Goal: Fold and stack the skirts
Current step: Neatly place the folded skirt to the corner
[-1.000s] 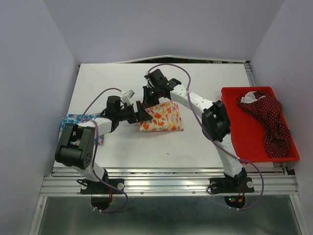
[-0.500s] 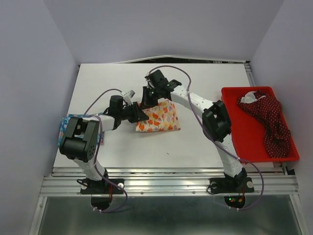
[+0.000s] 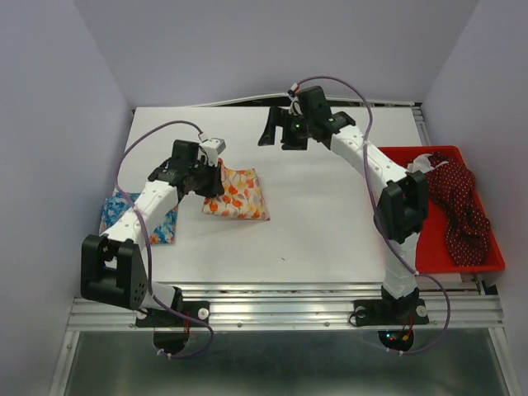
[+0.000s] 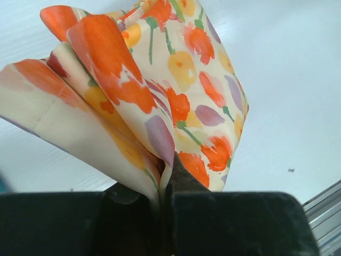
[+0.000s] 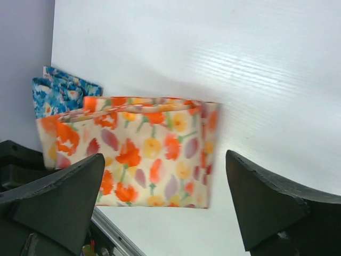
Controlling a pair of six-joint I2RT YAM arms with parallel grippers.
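At the left edge of the table (image 3: 330, 231) the blue skirt (image 3: 136, 219) lies folded on the bare top. Just right of it, not touching, is the folded cream skirt with orange flowers (image 3: 241, 196). At the far right the red tray (image 3: 437, 247) holds the dark red dotted skirt (image 3: 458, 202), bunched along its right side.

Since half a second ago the cream skirt has shifted left, closer to the blue one. The left arm has swung outward with it. The right gripper has come off the cloth and moved away toward the far side. The tray's skirt is unchanged.

The left gripper (image 3: 216, 175) is clamped on the cream skirt's far left corner. Its wrist view shows the fingers (image 4: 133, 194) pinching several layers together. The right gripper (image 3: 271, 132) hangs above the far part of the table, its fingers (image 5: 58, 197) spread wide, holding and touching nothing.
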